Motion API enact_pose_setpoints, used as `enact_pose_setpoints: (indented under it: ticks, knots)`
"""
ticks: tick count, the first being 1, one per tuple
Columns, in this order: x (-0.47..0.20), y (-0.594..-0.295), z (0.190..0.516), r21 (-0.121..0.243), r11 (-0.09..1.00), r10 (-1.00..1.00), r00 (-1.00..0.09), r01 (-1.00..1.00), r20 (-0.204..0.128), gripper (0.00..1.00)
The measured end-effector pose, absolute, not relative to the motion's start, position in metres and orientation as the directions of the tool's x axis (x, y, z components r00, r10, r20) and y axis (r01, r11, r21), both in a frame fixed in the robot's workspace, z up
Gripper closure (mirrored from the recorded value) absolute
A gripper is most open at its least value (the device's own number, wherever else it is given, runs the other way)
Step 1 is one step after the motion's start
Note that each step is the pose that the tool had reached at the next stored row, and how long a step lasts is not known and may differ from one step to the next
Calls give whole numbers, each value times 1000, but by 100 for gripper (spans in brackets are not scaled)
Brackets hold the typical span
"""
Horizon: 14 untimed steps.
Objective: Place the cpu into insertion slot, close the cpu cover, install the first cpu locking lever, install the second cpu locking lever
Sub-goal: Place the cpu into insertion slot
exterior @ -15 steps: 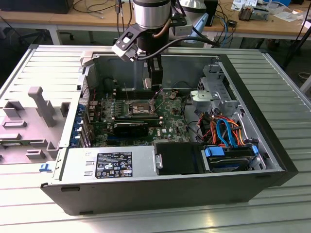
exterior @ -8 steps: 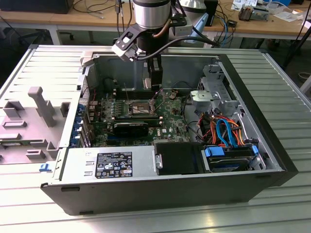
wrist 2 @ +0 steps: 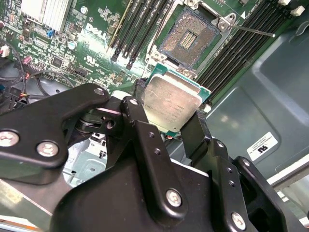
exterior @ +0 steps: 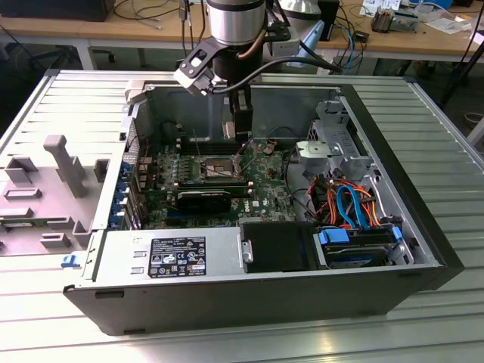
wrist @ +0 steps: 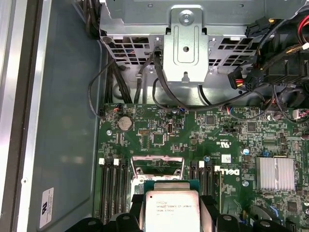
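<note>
The cpu (wrist 2: 173, 102), judged light, stiff and fragile, is clasped by opposite edges in the hand (wrist 2: 167, 116), with the insertion slot (wrist 2: 189, 41) lying just beyond it.

Ribbed metal table (exterior: 431, 128) stretching wide, light shining on its near edge, wooden desk (exterior: 113, 32) standing behind, cables (exterior: 349, 44) hanging over it.

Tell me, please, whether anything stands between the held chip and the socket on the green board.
Nothing visible does. The black hand grips the small flat silver-grey square chip, and in the second wrist view the silver-rimmed square socket beyond it lies uncovered, dark centre exposed.
</note>
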State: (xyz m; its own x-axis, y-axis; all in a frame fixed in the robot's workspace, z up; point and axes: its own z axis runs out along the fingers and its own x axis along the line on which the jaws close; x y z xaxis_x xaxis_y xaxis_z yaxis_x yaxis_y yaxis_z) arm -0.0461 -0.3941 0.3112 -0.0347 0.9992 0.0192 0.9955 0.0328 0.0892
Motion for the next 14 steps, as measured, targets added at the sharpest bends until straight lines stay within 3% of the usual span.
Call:
enact_pose_setpoints:
  ticks: [14]
  knots:
    - [-46, -394, 311, 89, 19, 1000, -21, 996, 19, 46]
